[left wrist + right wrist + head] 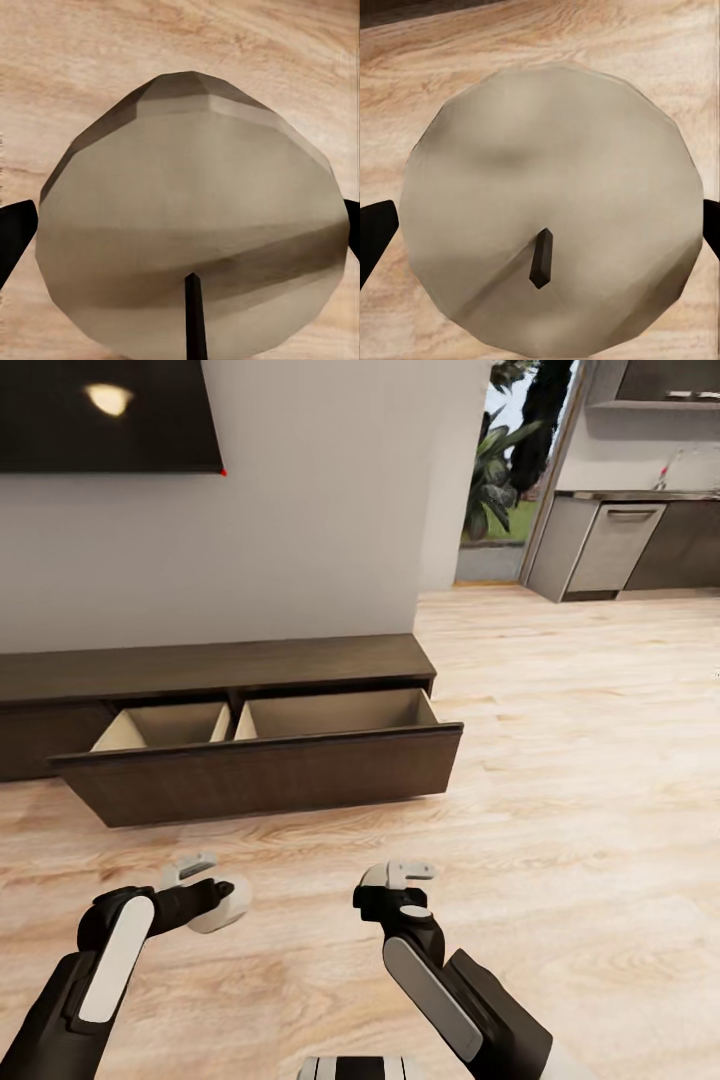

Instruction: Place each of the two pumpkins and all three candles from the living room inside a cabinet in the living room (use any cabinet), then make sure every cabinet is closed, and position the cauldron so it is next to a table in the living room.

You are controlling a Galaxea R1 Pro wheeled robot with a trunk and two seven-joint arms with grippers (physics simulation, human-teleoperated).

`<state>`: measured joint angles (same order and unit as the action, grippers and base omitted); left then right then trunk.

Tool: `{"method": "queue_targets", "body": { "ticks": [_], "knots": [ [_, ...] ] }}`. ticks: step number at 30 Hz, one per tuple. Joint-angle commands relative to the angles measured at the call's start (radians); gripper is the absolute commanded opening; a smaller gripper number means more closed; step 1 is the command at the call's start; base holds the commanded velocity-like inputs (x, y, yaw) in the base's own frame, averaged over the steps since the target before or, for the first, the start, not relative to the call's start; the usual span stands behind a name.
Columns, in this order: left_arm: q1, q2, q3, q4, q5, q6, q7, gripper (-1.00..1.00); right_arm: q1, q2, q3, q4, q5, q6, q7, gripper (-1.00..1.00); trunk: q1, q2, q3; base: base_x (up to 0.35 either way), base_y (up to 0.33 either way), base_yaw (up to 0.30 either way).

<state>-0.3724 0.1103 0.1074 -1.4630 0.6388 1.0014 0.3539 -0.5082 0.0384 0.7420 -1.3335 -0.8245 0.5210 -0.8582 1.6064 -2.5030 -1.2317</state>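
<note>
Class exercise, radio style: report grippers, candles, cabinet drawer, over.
Left gripper shut on candle. Right gripper shut on second candle. Cabinet drawer open ahead, floor between bare.

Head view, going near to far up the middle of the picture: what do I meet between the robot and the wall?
Right gripper and left gripper, each holding a candle → bare wood floor → open drawer front → pale drawer interiors → cabinet top → wall.
</note>
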Motion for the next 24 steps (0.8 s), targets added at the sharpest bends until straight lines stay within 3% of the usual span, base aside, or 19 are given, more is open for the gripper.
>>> {"method": "queue_targets", "body": {
  "ticks": [1,5,10,14,24],
  "knots": [
    [0.0,0.01,0.0,0.001,0.014,0.003,0.008,-1.0,-0.001,0.0,0.002,-0.001,-0.003,0.004,-0.011,-1.0,-0.001,0.0,0.003,0.0,0.0,-0.04],
    [0.0,0.033,0.001,0.002,0.045,0.004,0.008,-1.0,-0.001,-0.001,0.003,-0.001,0.0,0.002,0.004,-1.0,-0.002,0.001,0.019,0.0,0.0,-0.013],
    [0.0,0.057,0.001,0.003,0.08,0.005,0.008,-1.0,-0.001,-0.006,0.019,-0.003,0.002,-0.01,0.083,-1.0,-0.005,0.002,0.038,0.0,0.0,-0.001],
    [0.0,0.057,0.0,0.002,0.081,0.005,0.009,-1.0,-0.001,-0.008,0.02,-0.004,0.002,-0.014,0.087,-1.0,-0.006,0.003,0.053,0.0,0.0,0.0],
    [0.0,0.057,-0.001,0.001,0.081,0.005,0.01,-1.0,-0.001,-0.008,0.019,-0.033,0.003,-0.014,0.08,-1.0,-0.045,0.073,0.085,0.0,0.0,0.0]
  ]
}}
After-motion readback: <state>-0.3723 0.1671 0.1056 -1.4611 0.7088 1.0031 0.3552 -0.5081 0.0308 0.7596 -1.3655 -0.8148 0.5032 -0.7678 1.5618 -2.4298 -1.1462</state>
